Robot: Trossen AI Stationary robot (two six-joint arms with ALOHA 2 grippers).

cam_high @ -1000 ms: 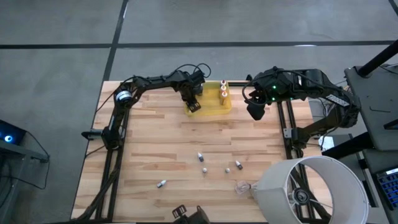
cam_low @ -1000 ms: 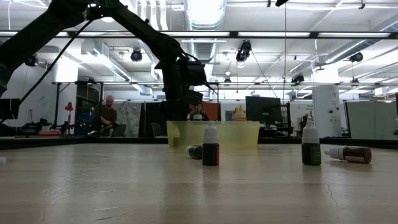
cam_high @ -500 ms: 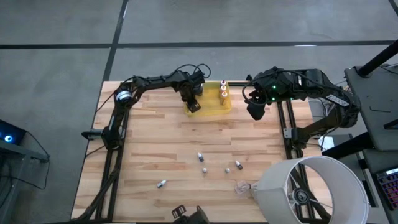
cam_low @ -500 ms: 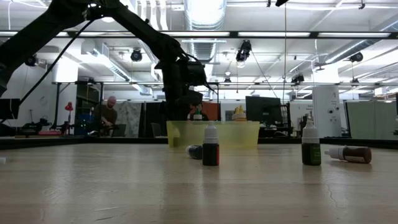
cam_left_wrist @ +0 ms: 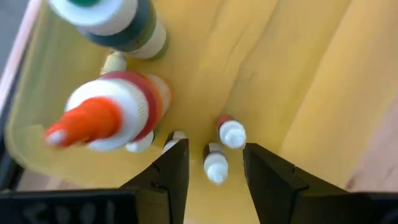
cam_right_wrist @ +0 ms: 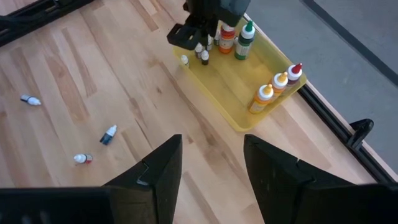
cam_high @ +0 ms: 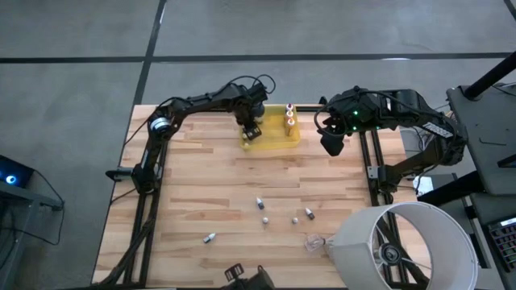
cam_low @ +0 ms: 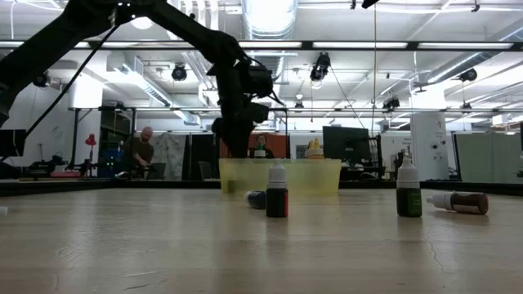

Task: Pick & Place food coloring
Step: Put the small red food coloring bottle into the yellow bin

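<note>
My left gripper (cam_high: 251, 131) hangs open, pointing down over the near left corner of the translucent yellow tray (cam_high: 278, 143) at the table's far edge. Below its fingers (cam_left_wrist: 216, 148) two tiny white-capped food coloring bottles (cam_left_wrist: 216, 167) (cam_left_wrist: 231, 132) stand on the tray floor, untouched. Larger bottles stand in the tray too, one orange-tipped (cam_left_wrist: 93, 121) and one green (cam_left_wrist: 118, 22). Several tiny bottles lie or stand loose on the near half of the table (cam_high: 259, 202) (cam_high: 308, 213) (cam_high: 210, 238). My right gripper (cam_high: 330, 145) waits open, high at the far right.
Orange-topped bottles (cam_high: 290, 119) stand at the tray's right end. A clear crumpled plastic scrap (cam_high: 313, 242) lies near the front right, beside a big white cylinder (cam_high: 403, 246). In the low view two small bottles stand upright (cam_low: 277, 192) (cam_low: 408, 192) and two lie flat (cam_low: 462, 202).
My left gripper has risen straight up out of the tray, still pointing down; its fingers now hang above the tray's rim. The tray and the loose bottles have stayed where they were.
</note>
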